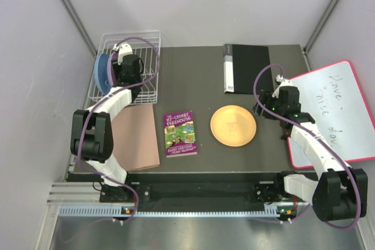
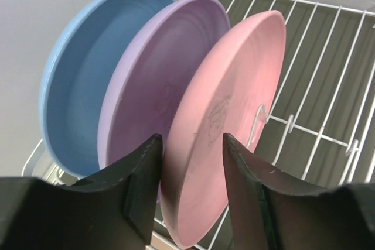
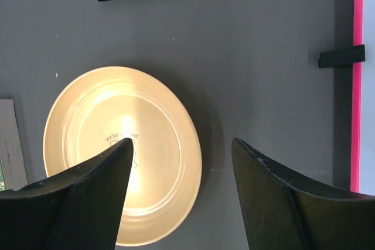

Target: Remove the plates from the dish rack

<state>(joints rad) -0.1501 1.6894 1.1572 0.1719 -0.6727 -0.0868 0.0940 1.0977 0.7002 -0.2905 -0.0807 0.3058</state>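
Left gripper point(image 2: 190, 144) is open, one jaw on each side of the pink plate point(image 2: 234, 103) at its near rim, nothing clamped yet; can't tell how far the rim sits between the jaws. Pink stands on edge in the dish rack point(image 2: 328, 57), tilted the same way as the purple plate point(image 2: 158, 68) and light blue plate point(image 2: 76, 80) packed close behind it. The step looks like grabbing pink. The left finger has to go into the narrow gap between pink and purple, so line up with the tilt first. Get well past the rim lip before closing, since smooth plastic will likely slip. Lift along the plate's own lean to clear the prongs without dragging purple. Right gripper point(image 3: 180, 141) is open and empty over the table point(image 3: 263, 57), at the edge of the yellow-orange plate point(image 3: 117, 150), which lies flat, well apart from the rack.
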